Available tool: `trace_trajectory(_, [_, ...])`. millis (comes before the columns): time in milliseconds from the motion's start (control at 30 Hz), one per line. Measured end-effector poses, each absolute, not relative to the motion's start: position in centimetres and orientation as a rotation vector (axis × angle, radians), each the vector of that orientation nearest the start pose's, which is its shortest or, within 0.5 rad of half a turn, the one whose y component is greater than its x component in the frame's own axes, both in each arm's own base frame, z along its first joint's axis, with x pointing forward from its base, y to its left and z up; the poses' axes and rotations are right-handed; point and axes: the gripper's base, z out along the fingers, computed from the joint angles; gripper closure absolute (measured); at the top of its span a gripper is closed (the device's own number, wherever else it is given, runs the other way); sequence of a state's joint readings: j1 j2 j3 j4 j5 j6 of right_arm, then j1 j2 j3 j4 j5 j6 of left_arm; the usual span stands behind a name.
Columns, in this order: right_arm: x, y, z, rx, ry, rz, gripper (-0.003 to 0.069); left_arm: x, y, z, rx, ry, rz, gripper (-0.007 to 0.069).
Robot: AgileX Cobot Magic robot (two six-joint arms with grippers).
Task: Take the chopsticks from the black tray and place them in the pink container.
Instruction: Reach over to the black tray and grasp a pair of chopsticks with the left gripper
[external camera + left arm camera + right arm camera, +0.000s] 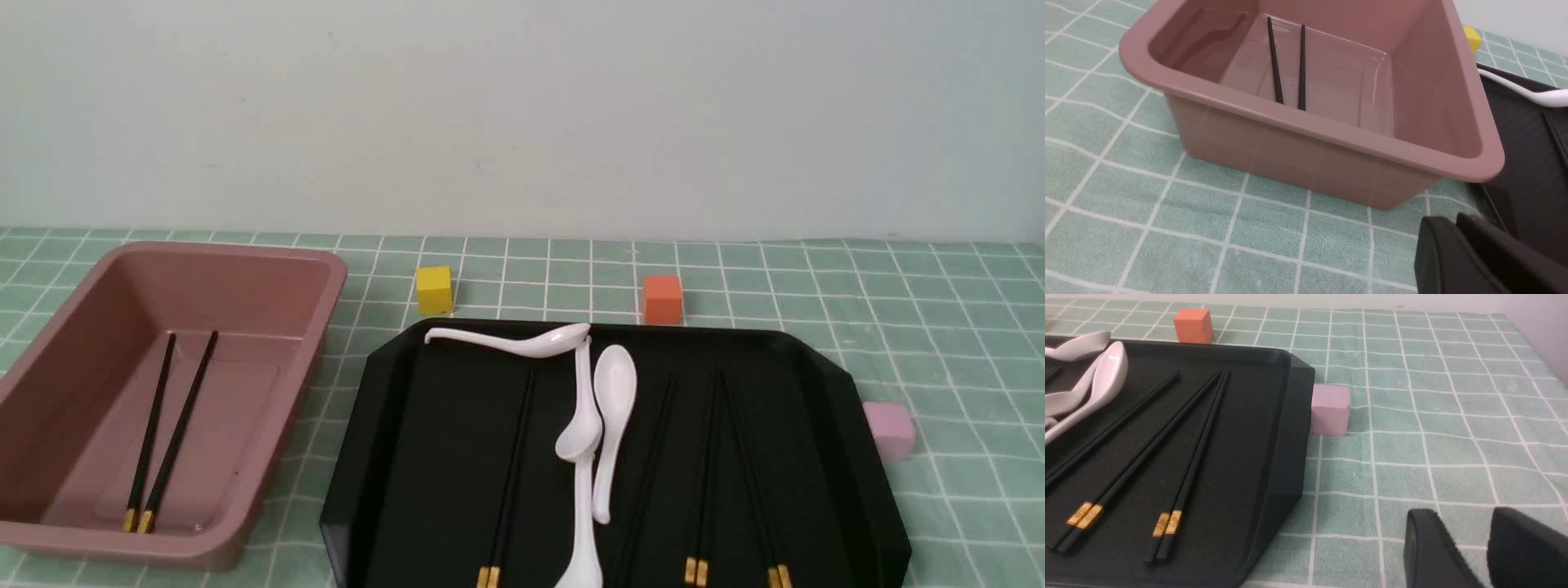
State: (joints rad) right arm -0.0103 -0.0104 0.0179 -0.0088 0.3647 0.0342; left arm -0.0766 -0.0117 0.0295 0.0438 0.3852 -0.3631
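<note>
The pink container (90,359) stands at the left, and one pair of black chopsticks (152,425) lies on its floor, also seen in the left wrist view (1274,61). On the black tray (441,457) in the centre lie several more chopsticks (509,474), gold ends toward me; two pairs show near the tray's right rim (1192,457). Neither gripper appears in the front view. My left gripper (1453,220) is shut and empty, low over the cloth beside the container's near corner. Right of the tray, my right gripper (1466,522) is open and empty over the cloth.
Four white soup spoons (614,384) lie across the tray's middle among the chopsticks. A yellow cube (433,289) and an orange cube (662,299) sit behind the tray. A pale pink cube (890,429) touches its right rim. A green checked cloth covers the table.
</note>
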Motion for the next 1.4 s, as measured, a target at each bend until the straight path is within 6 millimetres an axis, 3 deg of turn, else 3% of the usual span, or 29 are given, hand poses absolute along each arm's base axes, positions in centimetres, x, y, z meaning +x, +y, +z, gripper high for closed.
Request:
trace_trajectory(1233, [5.27,-0.08,17.49,0.036,1.855,0.008,0.0419,5.22,-0.25,16.93,-0.244,1.879,-0.258,0.0522])
trace_trajectory(1400, [5.27,-0.08,17.49,0.036,1.855,0.008,0.0419,5.26,-0.65,17.15,-0.361,1.847,-0.411,0.0519])
